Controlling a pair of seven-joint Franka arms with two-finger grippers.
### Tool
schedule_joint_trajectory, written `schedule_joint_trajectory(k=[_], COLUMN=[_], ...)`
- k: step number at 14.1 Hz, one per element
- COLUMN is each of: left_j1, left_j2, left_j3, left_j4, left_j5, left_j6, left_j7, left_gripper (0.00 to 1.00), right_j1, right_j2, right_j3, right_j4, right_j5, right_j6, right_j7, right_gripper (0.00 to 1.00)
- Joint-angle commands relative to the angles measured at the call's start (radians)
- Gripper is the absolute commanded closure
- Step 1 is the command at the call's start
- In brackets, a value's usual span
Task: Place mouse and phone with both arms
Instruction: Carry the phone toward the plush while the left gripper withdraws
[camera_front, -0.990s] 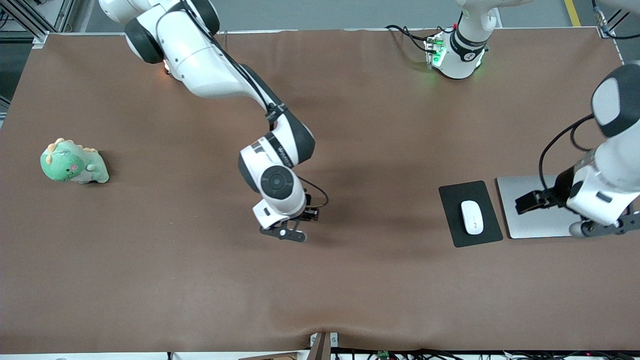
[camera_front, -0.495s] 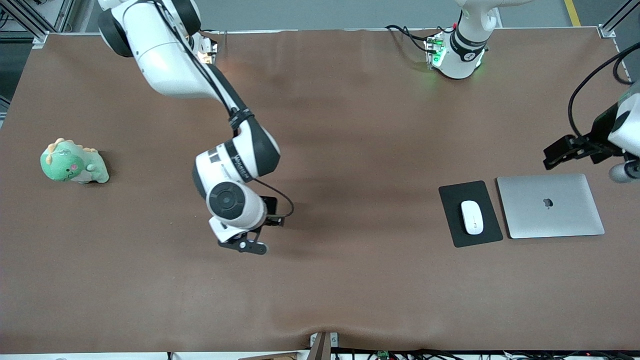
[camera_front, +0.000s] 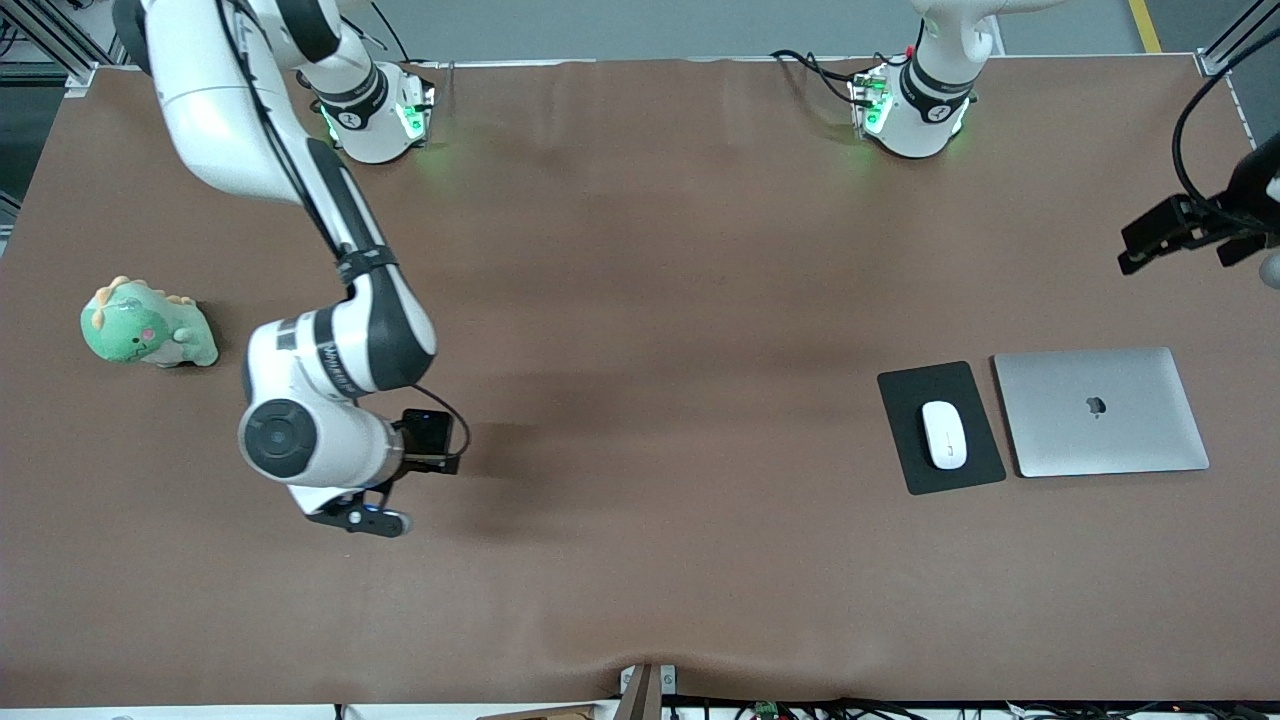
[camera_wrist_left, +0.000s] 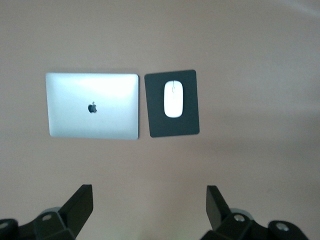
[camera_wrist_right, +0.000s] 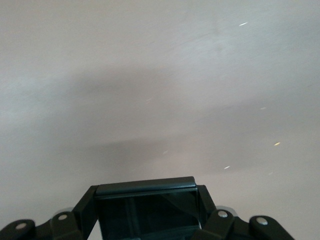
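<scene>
mouse (camera_front: 944, 434): lying on the black pad (camera_front: 905, 400), just beside the laptop (camera_front: 1100, 412) | phone (camera_front: 427, 432): pinched in the right gripper (camera_front: 405, 470) over bare table (camera_front: 640, 300), well apart from the laptop, toward the plush toy (camera_front: 145, 325) | left gripper (camera_wrist_left: 150, 210): fingers spread, holding nothing, above the laptop

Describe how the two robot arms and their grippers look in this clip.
Both arms have glossy white shells with black joint bands and round bases lit green. The right arm bears a grey round joint cap, light lettering on a dark band and a thin black cable along its links. The right gripper and left gripper are black, with flat two-finger jaws. A black cable loops above the left wrist.
</scene>
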Motion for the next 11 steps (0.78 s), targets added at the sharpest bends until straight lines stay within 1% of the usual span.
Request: schedule_joint_trajectory(k=[1,2,4,6,7,9,11], left_j1=[-0.060,-0.072,-0.072,-0.066,-0.062,-0.056,-0.057], left_j2=[-0.104,-0.125,-0.141,-0.139,-0.139,-0.136,-0.136], left_j3=[0.075,0.083,0.094,0.085,0.082,0.080,0.082], left_j4=[-0.113,-0.142,-0.173,-0.172,-0.170,-0.169,-0.167], left_j5=[-0.040,-0.040,-0.037,-0.030,-0.030,-0.027,-0.026], left_j6=[0.005,0.006,0.014,0.025,0.025,0.025,0.026], left_j7=[0.021,0.021,0.026,0.026,0.026,0.029,0.032], left_gripper=[0.00,0.00,0.00,0.00,0.00,0.00,0.00], right_j1=[-0.033,-0.064,-0.137,-0.211,-0.251,-0.296,-0.354], right_j2=[-0.185,-0.201,-0.212,-0.225,-0.221,-0.213,-0.216], right_j3=[0.016,0.017,0.017,0.017,0.017,0.016,0.017], right_j4=[-0.313,-0.355,-0.390,-0.436,-0.446,-0.447,-0.476], right_j5=[-0.052,-0.074,-0.077,-0.079,-0.079,-0.080,-0.080], right_j6=[0.160,0.176,0.163,0.161,0.166,0.172,0.167], right_j7=[-0.042,-0.063,-0.152,-0.255,-0.290,-0.339,-0.410], right_gripper=[1.00,1.00,1.00,1.00,1.00,1.00,1.00])
